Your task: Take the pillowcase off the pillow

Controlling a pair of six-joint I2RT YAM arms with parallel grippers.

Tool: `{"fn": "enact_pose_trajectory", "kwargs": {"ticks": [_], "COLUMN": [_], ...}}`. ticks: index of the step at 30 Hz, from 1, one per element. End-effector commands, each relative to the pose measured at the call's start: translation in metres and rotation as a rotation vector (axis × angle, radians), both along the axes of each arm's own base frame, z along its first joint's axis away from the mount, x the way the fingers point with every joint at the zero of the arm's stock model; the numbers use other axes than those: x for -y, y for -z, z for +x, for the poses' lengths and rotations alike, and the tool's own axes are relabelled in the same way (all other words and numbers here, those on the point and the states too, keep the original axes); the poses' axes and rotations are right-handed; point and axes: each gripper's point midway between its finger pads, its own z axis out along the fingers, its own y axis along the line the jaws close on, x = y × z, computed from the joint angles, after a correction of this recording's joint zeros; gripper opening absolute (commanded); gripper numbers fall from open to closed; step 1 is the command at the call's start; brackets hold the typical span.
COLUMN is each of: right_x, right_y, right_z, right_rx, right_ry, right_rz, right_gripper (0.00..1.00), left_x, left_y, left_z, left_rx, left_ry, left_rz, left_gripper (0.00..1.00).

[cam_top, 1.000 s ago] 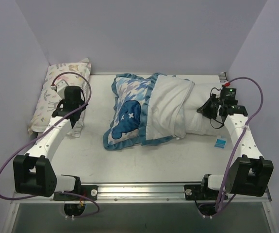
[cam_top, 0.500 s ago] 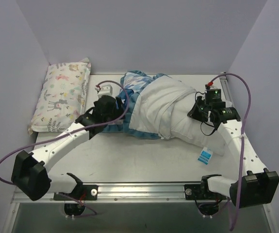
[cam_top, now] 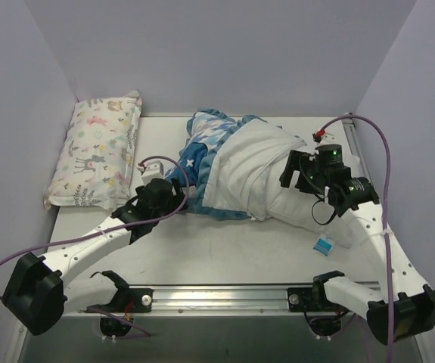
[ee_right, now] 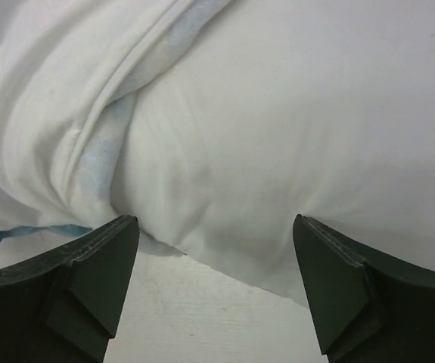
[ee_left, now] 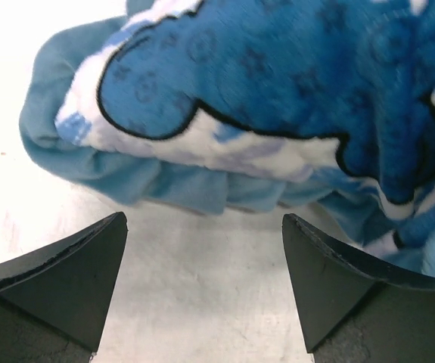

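- Top view: the pillowcase (cam_top: 219, 155) and pillow (cam_top: 302, 206) lie together as one bundle in the middle of the table (cam_top: 225, 257). Its long axis slants from upper centre down to the lower right.
- The case covers the upper-left part, and the pillow's bare white end sticks out at the lower right. So the case is only partly off.
- The left gripper (cam_top: 173, 198) sits at the case's lower-left edge, jaws spread wide with nothing in them.
- Its wrist view confirms it. The gap of the left gripper (ee_left: 202, 227) shows bare table, while the blue ruffle and bear patch of the pillowcase (ee_left: 278, 83) lie just ahead, toward the top of the frame.
- The right gripper (cam_top: 296, 172) hangs over the pillow near the case's open mouth, also wide open and holding nothing.
- In its wrist view the pillow (ee_right: 293, 113) fills the frame ahead of the open right gripper (ee_right: 213, 227). The white reverse of the pillowcase (ee_right: 51, 98) folds over at the left.
- My read: left is nearer the case and right nearer the pillow, so pulling apart along that slant looks the natural line.
- Hard to make out: the case's far edge, and how deep the pillow sits inside.
- A print pillow (cam_top: 100, 147) lies at upper left and a small blue tag (cam_top: 323, 244) beside the pillow's lower end.
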Motion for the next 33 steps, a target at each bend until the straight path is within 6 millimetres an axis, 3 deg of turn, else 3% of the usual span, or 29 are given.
{"fn": "enact_pose_trajectory", "kwargs": {"ticks": [1, 2, 4, 6, 8, 12, 13, 15, 17, 18, 19, 20, 21, 22, 23, 24, 27, 28, 29, 30, 31, 32, 33], "right_x": [-0.003, -0.01, -0.004, -0.005, -0.001, 0.001, -0.003, -0.007, -0.011, -0.012, -0.013, -0.013, -0.013, -0.012, -0.012, -0.014, -0.017, -0.021, -0.022, -0.022, -0.022, -0.022, -0.02], "right_y": [-0.014, -0.008, 0.001, 0.023, 0.036, 0.08, 0.084, 0.101, 0.108, 0.104, 0.095, 0.083, 0.074, 0.056, 0.035, 0.019, -0.046, -0.055, -0.091, -0.103, -0.114, -0.132, -0.137], "right_z": [-0.011, -0.017, -0.019, -0.023, -0.024, -0.029, -0.022, -0.017, -0.009, -0.006, -0.003, -0.003, -0.003, -0.005, -0.009, -0.012, -0.033, -0.048, -0.055, -0.062, -0.068, -0.069, -0.064], "right_rx": [0.068, 0.059, 0.05, -0.007, -0.025, -0.081, -0.06, -0.091, -0.101, -0.094, -0.082, -0.055, -0.038, -0.025, 0.016, 0.037, 0.121, 0.108, 0.186, 0.203, 0.218, 0.26, 0.269], "right_ry": [-0.04, -0.067, -0.036, -0.036, 0.006, 0.04, 0.047, 0.045, 0.044, 0.04, 0.044, 0.05, 0.039, 0.033, 0.025, -0.006, -0.064, -0.123, -0.137, -0.15, -0.162, -0.161, -0.141], "right_rz": [-0.078, -0.102, -0.16, -0.206, -0.24, -0.3, -0.283, -0.293, -0.302, -0.301, -0.298, -0.288, -0.284, -0.283, -0.265, -0.251, -0.182, -0.151, -0.095, -0.074, -0.05, -0.031, -0.038], "right_gripper": [0.85, 0.87, 0.91, 0.92, 0.96, 1.0, 1.0, 0.97, 0.85, 0.4, 0.12, 0.0, 0.0, 0.0, 0.0, 0.0, 0.0, 0.0, 0.0, 0.0, 0.0, 0.0, 0.0], "left_x": [0.004, 0.007, 0.009, 0.012, 0.024, 0.047, 0.051, 0.059, 0.063, 0.062, 0.06, 0.056, 0.047, 0.043, 0.041, 0.04, 0.034, 0.04, 0.033, 0.028, 0.022, 0.018, 0.013], "left_y": [-0.03, -0.035, -0.028, -0.024, -0.02, -0.007, 0.008, 0.015, 0.025, 0.027, 0.019, 0.015, 0.015, -0.015, -0.033, -0.061, -0.117, -0.152, -0.171, -0.176, -0.213, -0.224, -0.222], "left_z": [0.028, 0.034, 0.039, 0.044, 0.052, 0.062, 0.065, 0.07, 0.07, 0.069, 0.068, 0.065, 0.06, 0.057, 0.053, 0.034, 0.003, -0.022, -0.03, -0.042, -0.053, -0.056, -0.055], "left_rx": [0.149, 0.178, 0.186, 0.186, 0.195, 0.195, 0.155, 0.135, 0.107, 0.096, 0.113, 0.118, 0.099, 0.171, 0.205, 0.246, 0.332, 0.404, 0.433, 0.413, 0.471, 0.476, 0.448], "left_ry": [0.073, 0.104, 0.162, 0.209, 0.28, 0.392, 0.403, 0.42, 0.424, 0.415, 0.405, 0.384, 0.335, 0.318, 0.305, 0.306, 0.281, 0.328, 0.298, 0.306, 0.303, 0.285, 0.27], "left_rz": [-0.112, -0.131, -0.135, -0.139, -0.144, -0.15, -0.142, -0.155, -0.159, -0.157, -0.156, -0.147, -0.107, -0.109, -0.101, -0.104, -0.104, -0.152, -0.157, -0.151, -0.199, -0.199, -0.162], "left_gripper": [0.92, 0.92, 0.92, 0.92, 0.97, 0.97, 0.97, 0.88, 0.51, 0.36, 0.0, 0.0, 0.0, 0.0, 0.0, 0.0, 0.0, 0.0, 0.0, 0.0, 0.0, 0.0, 0.0]}}
